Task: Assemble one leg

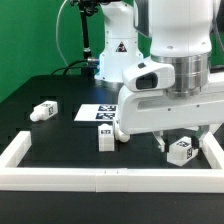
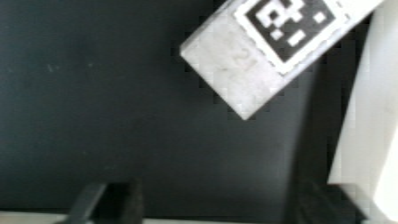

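Note:
Four legs show in the exterior view, each a small white post, three with a black-and-white tag showing: one (image 1: pixel 42 111) at the exterior view's left, one (image 1: pixel 106 139) in the middle, one just right of that, partly hidden by my gripper, and one (image 1: pixel 181 150) at the right near the front wall. My gripper (image 1: pixel 184 141) hangs low over the right leg, its dark fingers partly open. In the wrist view a tagged white leg (image 2: pixel 267 50) lies on the black table ahead of my gripper (image 2: pixel 217 205). It is not between the fingers (image 2: pixel 111 205). The gripper is open and empty.
The marker board (image 1: pixel 100 113) lies flat behind the middle leg. A low white wall (image 1: pixel 100 178) borders the black table at the front and sides; part of it shows in the wrist view (image 2: pixel 377 120). My own arm's base (image 1: pixel 115 55) stands at the back.

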{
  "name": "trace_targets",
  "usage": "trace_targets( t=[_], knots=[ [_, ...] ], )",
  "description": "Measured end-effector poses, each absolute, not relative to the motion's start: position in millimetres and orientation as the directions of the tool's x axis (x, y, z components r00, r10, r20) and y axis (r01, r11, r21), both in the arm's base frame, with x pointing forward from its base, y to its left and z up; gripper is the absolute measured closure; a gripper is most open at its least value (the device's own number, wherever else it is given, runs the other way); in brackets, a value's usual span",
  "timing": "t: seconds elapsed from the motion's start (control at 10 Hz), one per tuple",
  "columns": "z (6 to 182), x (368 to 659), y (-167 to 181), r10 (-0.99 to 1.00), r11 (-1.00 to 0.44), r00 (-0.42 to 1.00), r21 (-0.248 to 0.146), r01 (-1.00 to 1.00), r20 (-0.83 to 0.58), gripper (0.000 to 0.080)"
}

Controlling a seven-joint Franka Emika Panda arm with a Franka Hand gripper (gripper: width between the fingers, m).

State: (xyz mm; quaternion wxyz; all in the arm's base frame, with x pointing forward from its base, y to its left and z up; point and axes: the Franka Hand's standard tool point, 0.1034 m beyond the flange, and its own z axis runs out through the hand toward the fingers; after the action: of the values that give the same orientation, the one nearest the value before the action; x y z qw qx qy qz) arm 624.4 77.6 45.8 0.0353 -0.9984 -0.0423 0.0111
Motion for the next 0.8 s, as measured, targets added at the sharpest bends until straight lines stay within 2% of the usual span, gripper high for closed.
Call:
trace_targets(
  t=[0.1,0.2,0.3,0.5,0.8],
  knots=[
    [48.5,622.2,81.2,0.026,-0.997,0.999,-0.069,0.023,-0.034,0.0233],
    [47.0,617.3,84.4,-0.051,-0.996,0.997,-0.064,-0.055,-0.059,0.0233],
    [42.4,612.8,84.8,-0.092,-0.994,0.993,-0.060,-0.096,-0.073,0.0168],
    [33.6,604.3,79.3,-0.127,-0.989,0.989,-0.066,-0.132,-0.075,0.0153],
    [33.6,604.8,81.2,-0.122,-0.990,0.990,-0.067,-0.127,-0.076,0.0151]
  ],
)
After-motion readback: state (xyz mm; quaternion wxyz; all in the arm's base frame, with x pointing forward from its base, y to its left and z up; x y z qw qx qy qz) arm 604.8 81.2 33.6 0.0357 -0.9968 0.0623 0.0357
